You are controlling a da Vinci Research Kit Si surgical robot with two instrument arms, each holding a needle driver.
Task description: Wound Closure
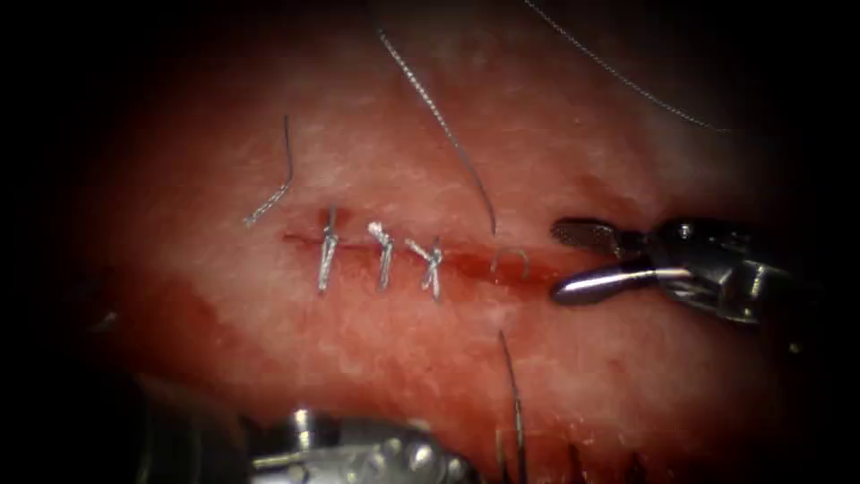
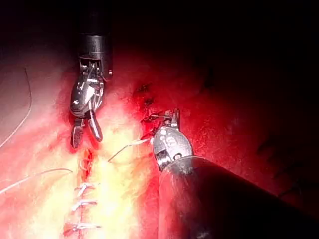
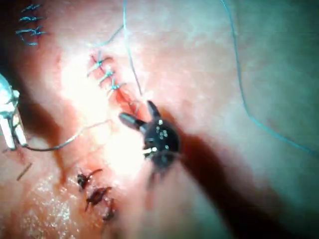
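Note:
The cut runs across the tissue, with three tied stitches on its left part. Just right of them a small loose arc of thread stands over the cut, and a long thread leads up and away from it. My right tool lies at the cut's right end, jaws open and holding nothing; it also shows in the right wrist view. A thin dark strand, needle or thread I cannot tell, rises from the tissue below the cut and runs toward my left tool.
A cut end of thread lies above the left end of the cut. Another thread crosses the far right of the tissue. Red fluid wets the cut and the tissue below it. Older dark stitches sit on another part of the tissue.

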